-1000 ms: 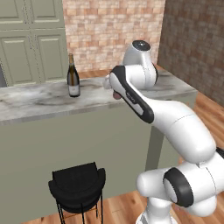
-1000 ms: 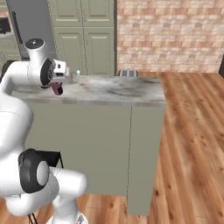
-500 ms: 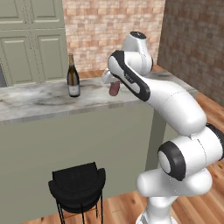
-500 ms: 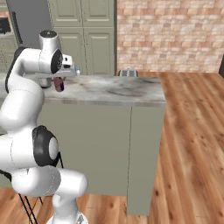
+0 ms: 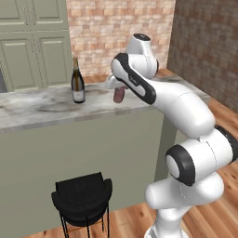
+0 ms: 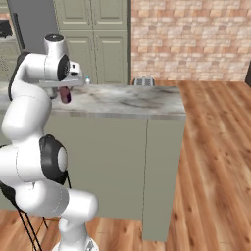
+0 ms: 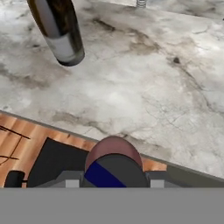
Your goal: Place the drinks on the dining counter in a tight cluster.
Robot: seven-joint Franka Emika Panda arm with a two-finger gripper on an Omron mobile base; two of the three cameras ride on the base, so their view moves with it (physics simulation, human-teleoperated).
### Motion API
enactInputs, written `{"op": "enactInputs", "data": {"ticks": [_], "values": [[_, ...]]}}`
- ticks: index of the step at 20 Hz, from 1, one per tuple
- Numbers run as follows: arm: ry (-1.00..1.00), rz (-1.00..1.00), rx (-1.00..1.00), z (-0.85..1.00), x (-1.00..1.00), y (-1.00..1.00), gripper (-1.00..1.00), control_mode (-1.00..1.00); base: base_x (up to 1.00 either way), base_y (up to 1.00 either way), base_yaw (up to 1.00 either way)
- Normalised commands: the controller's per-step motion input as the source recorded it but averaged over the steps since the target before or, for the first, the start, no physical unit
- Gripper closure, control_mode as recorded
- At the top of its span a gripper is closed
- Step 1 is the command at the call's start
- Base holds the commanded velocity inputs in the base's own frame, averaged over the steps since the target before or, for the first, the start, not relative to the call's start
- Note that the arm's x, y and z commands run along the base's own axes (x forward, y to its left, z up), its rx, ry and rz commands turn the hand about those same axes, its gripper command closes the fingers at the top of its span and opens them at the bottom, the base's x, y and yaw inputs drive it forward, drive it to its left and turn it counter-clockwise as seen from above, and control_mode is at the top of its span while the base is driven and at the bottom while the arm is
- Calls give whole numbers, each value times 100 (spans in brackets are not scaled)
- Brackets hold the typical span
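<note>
Gripper (image 5: 116,88) holds maroon bottle (image 5: 119,95) above dining counter (image 5: 46,109).

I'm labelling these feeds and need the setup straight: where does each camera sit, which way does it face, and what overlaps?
Left base view: behind the arm on its left, facing forward and down at the dining counter and wine bottle; the arm rises from lower right.
Right base view: behind on its right, facing the same counter; the arm rises from lower left.
Hand view: on the hand, looking down over the counter edge, tool shut on the maroon bottle.
All three share the counter and maroon bottle.
</note>
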Motion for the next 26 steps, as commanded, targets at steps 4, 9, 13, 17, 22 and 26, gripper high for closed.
{"op": "enactInputs", "data": {"ticks": [4,9,13,17,22,26], "values": [[0,0,-1,-24,10,22,100,-100,0,0,0],[0,0,-1,-7,32,33,100,-100,0,0,0],[0,-1,0,0,34,27,100,-100,0,0,0],[0,-3,0,0,28,18,100,-100,0,0,0],[0,-3,0,0,22,3,100,-100,0,0,0],[0,0,0,-1,9,0,100,-100,0,0,0]]}}
